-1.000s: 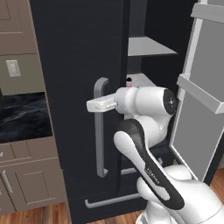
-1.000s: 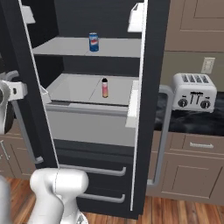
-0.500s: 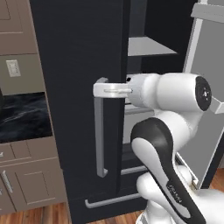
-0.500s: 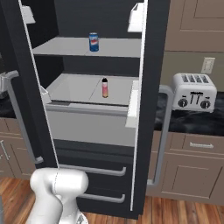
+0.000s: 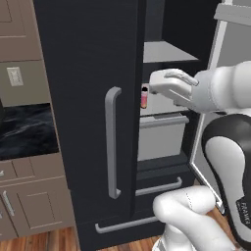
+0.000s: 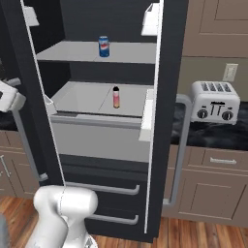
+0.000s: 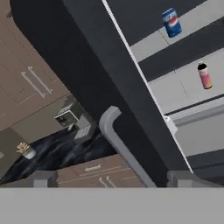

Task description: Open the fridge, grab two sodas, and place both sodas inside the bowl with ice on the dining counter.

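Two sodas sit inside the fridge [image 6: 160, 121]: blue can [image 6: 103, 46] on the upper shelf, pink-label bottle [image 6: 116, 97] on the shelf below. Hand [image 5: 156, 83], off the left door handle [image 5: 112, 142] it gripped a second ago, is released and swinging toward the opening. Door-opening looks done; reaching for a soda comes next. Fingertips hard to make out; bowl and dining surface out of frame.

Tall black fridge [image 6: 164, 121]: both doors swung out, interior open to the front between them.

Upper light grey shelf [image 6: 77, 51]: small blue can [image 6: 103, 46] alone, bare shelf either side.

Lower shelf: pink-label bottle [image 6: 116, 97] upright, room all round.

Left door's edge and long grey vertical handle [image 5: 112, 142] stand beside the wide-open gripper [image 5: 158, 83], possibly crowding its path inward.
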